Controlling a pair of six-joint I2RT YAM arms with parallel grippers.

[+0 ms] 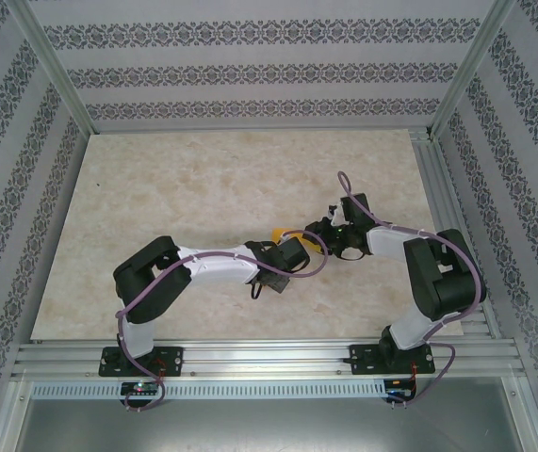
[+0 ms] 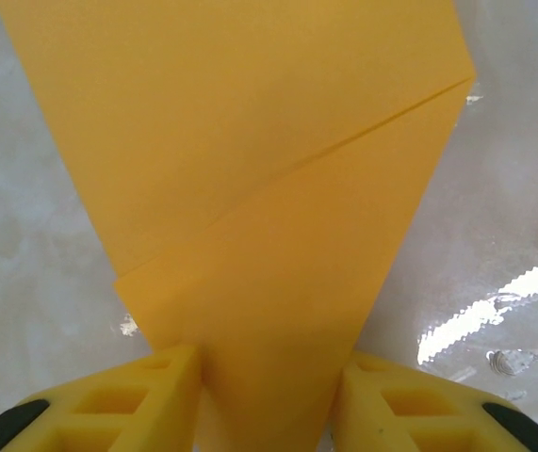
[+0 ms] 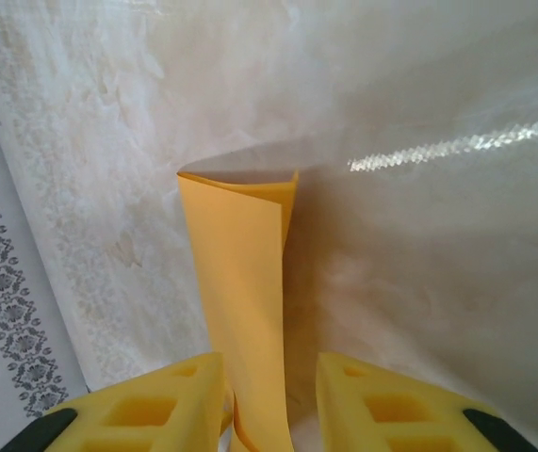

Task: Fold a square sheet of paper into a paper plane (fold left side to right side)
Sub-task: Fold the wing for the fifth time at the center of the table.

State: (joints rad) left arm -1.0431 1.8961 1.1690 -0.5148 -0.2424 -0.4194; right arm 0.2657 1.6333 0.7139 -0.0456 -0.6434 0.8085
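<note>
The orange-yellow paper (image 2: 278,188) lies flat on the table as a creased wedge, with one diagonal fold line across it. Its narrow end runs between the yellow fingers (image 2: 155,395) of my left gripper (image 2: 269,381), whose jaws stand apart on either side of it. In the right wrist view a folded flap of the same paper (image 3: 240,282) stands up on edge. It leans near the left finger of my right gripper (image 3: 269,377), which is open, with a gap to the other finger. From above, both grippers (image 1: 292,250) (image 1: 323,240) meet mid-table and hide most of the paper.
The marbled table top (image 1: 203,179) spreads out around the arms. An aluminium rail (image 1: 269,358) runs along the near edge, and frame posts with patterned walls (image 1: 250,66) close in the sides and back.
</note>
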